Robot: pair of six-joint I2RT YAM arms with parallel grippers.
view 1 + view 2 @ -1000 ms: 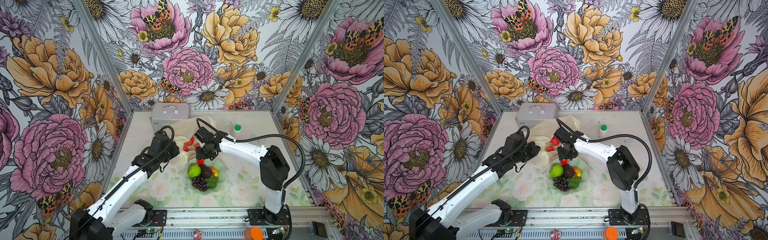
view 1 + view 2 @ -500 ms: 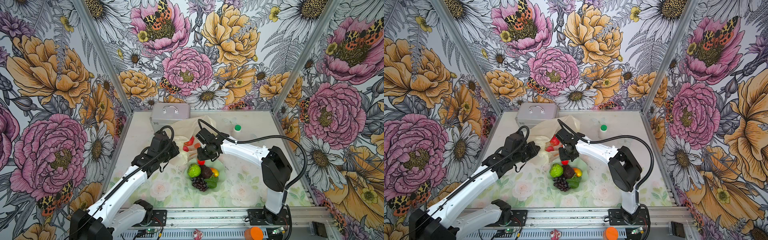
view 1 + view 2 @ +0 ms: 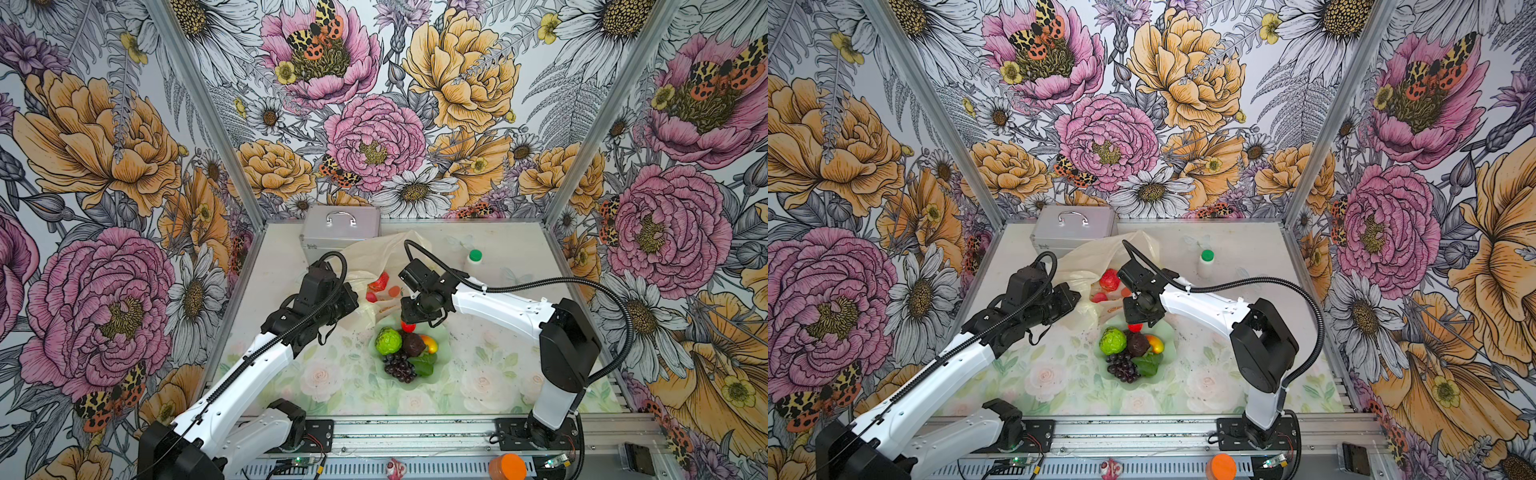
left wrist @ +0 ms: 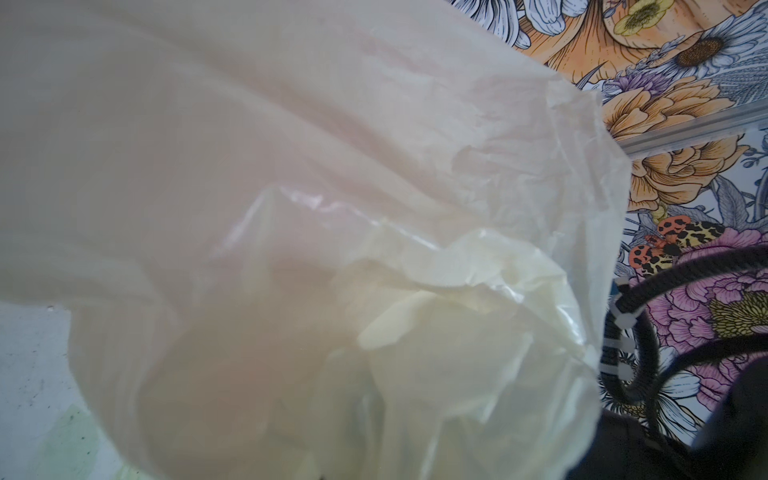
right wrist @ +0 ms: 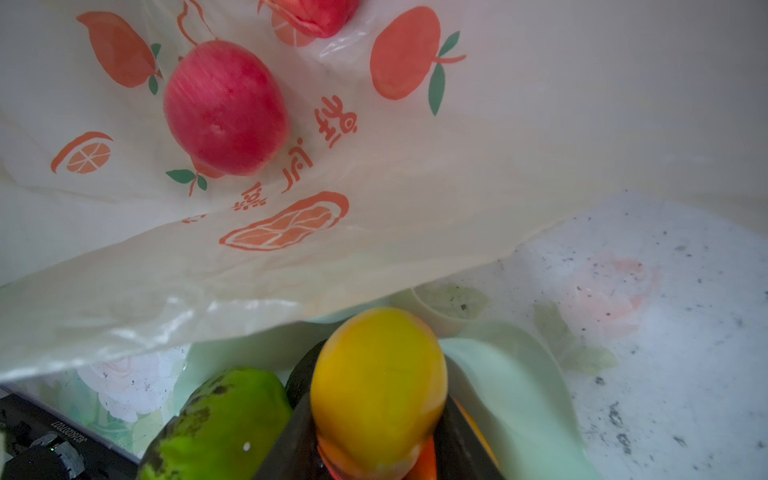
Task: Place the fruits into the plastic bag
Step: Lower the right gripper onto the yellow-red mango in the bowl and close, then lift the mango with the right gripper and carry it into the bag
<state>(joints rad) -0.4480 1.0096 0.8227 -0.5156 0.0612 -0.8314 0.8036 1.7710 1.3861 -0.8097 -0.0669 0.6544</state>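
Red-and-yellow fruit (image 5: pixel 378 382) clamped in right hand (image 3: pixel 408 322), left hand (image 3: pixel 352 298) pinched on plastic bag (image 3: pixel 374 253).

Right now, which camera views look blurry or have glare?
Left wrist view: the plastic bag fills the frame, hazy and soft, with small glare streaks. Right wrist view: the held fruit up close is blurred, the apple slightly soft, bag prints clearer. Both top views: sharp, evenly lit.

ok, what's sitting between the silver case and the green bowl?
The plastic bag, with a red apple lying on it; the right hand, gripping a red-and-yellow fruit, hangs over its near edge. Both top views show it.
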